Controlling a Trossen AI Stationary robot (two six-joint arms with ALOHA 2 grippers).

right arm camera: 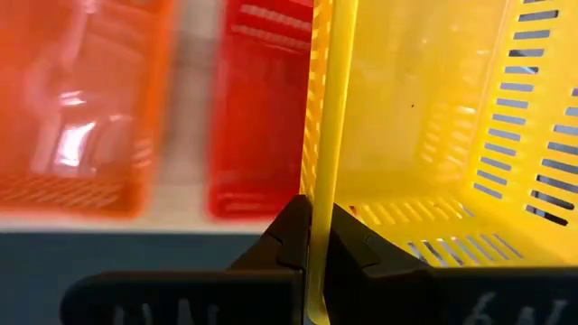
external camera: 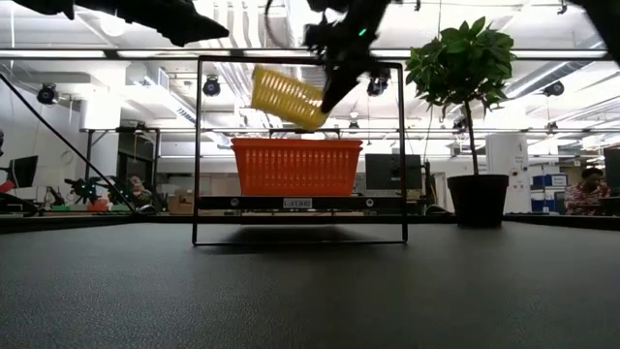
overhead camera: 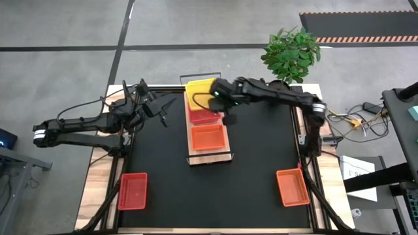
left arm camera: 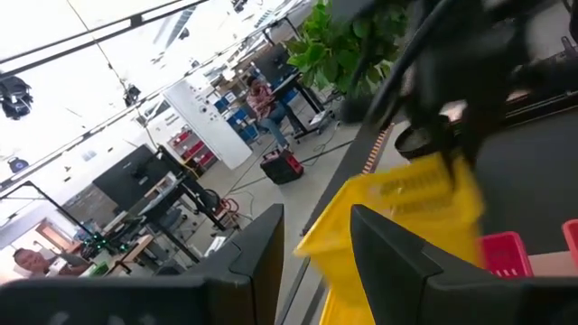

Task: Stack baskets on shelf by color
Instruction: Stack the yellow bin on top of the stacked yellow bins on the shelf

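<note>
I am holding a yellow basket (overhead camera: pixel 199 89) tilted in the air above the far end of the shelf (overhead camera: pixel 210 155), its wall pinched thin. A red basket (overhead camera: pixel 204 115) and an orange basket (overhead camera: pixel 209 137) are sitting on the plank. Another red basket (overhead camera: pixel 132 190) and another orange basket (overhead camera: pixel 292 187) are lying on the mat's near corners.

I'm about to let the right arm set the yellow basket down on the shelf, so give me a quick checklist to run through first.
1. Right tool shut on the yellow basket's wall: ok.
2. Yellow basket level: not ok, it hangs tilted in the low view.
3. Basket over the shelf's far end, beyond the red basket and orange basket: ok.
4. Far shelf slot free beneath it: cannot tell, the basket hides it.
5. Left tool off to the side of the shelf, open, holding nothing: ok.
</note>
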